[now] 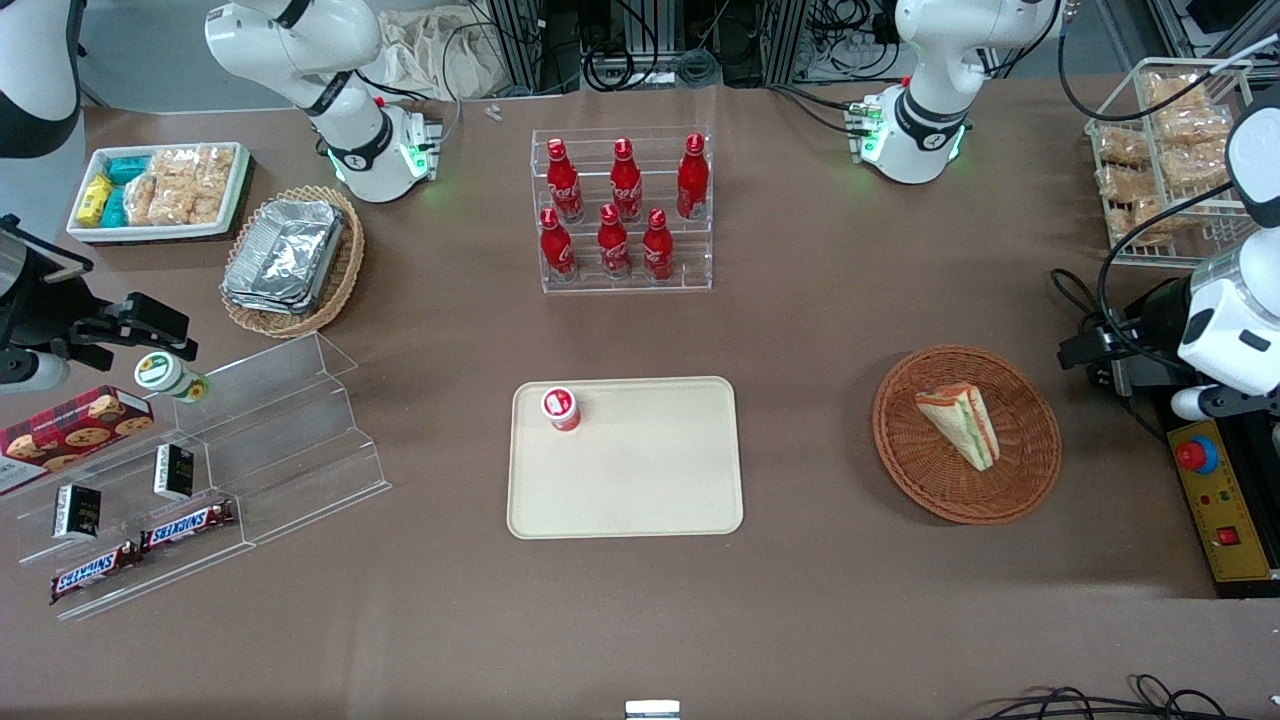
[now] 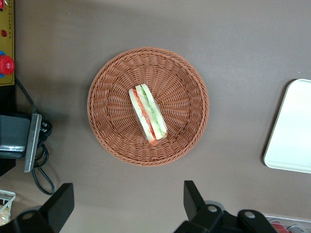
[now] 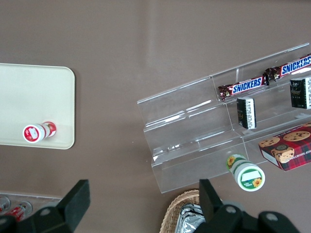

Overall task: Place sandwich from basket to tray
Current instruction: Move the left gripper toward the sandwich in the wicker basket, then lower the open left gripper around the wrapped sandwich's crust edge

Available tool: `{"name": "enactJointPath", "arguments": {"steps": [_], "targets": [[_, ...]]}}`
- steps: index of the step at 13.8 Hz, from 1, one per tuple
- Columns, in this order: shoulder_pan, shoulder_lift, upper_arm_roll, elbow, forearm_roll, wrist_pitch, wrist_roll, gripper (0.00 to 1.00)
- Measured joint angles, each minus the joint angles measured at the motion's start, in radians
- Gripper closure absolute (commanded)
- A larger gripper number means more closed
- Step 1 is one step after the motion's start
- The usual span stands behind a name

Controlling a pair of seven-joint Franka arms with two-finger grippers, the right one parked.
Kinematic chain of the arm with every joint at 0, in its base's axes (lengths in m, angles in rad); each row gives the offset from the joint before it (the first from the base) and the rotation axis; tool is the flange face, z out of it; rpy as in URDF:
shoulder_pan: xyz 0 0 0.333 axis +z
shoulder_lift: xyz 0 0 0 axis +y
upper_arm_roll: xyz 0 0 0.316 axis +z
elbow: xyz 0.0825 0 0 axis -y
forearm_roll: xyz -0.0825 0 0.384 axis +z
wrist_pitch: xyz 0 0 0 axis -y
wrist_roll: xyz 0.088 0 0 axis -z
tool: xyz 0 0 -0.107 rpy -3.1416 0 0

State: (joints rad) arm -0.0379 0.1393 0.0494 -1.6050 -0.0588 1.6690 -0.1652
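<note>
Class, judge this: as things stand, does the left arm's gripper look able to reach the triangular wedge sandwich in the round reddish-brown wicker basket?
Probably yes. The gripper hangs open above the table beside the basket, and the sandwich lies alone and uncovered in it, with nothing between them.

Front view high over table, wrist views downward, sharing tray (image 1: 625, 460)

The setting is presenting as a robotics laboratory staged as a shop counter. White arm bases (image 1: 915, 135) are standing bolted to a brown table (image 1: 800, 300), with cables (image 1: 640, 60) trailing past it. An emergency-stop box (image 1: 1220, 500) is sitting beside a wicker basket.
</note>
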Motion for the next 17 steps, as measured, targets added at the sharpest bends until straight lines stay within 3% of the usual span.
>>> {"name": "enactJointPath", "arguments": {"steps": [4, 6, 11, 17], "targets": [[0.000, 0.003, 0.001, 0.000, -0.009, 0.006, -0.001, 0.00], [0.002, 0.011, 0.006, -0.003, -0.053, 0.019, -0.009, 0.00], [0.000, 0.022, 0.007, -0.100, -0.066, 0.164, -0.244, 0.00], [-0.040, 0.035, -0.004, -0.312, 0.002, 0.407, -0.461, 0.00]]}}
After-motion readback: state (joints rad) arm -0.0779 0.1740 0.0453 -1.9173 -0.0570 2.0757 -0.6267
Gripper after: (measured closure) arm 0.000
